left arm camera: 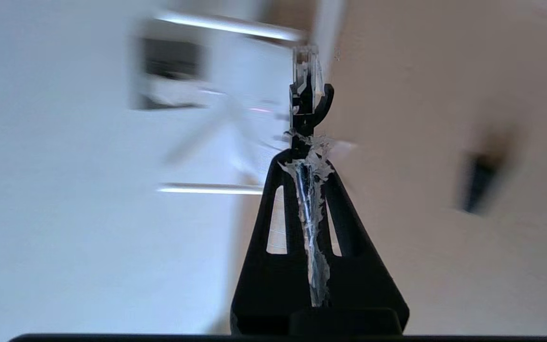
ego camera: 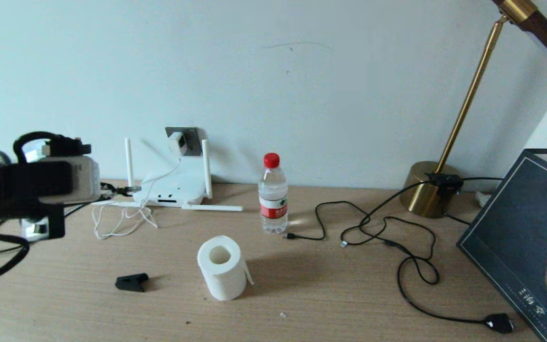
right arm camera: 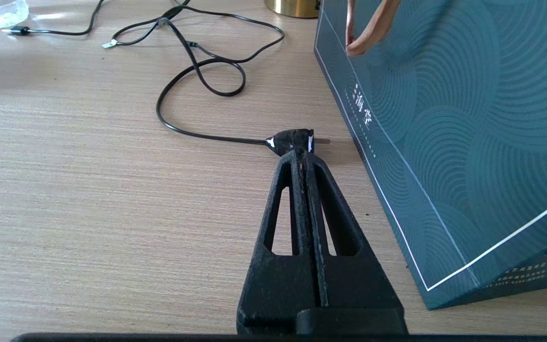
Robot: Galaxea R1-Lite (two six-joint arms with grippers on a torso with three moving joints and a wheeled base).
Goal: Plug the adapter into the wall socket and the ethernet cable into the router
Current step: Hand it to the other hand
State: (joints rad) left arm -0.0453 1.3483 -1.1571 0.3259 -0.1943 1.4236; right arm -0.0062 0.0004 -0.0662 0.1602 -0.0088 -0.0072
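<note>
The white adapter sits in the dark grey wall socket, and its thin white cord trails down onto the desk. Below the socket lies the white router with its stick antennas. My left gripper is at the router's left edge, shut on the ethernet cable. The cable's clear clip connector juts past the fingertips toward the blurred router. My right gripper is shut on nothing, low over the desk at the right, out of the head view.
A paper roll, a water bottle and a small black piece stand on the desk. Black cables with a black plug run from the brass lamp base. A dark teal bag stands far right.
</note>
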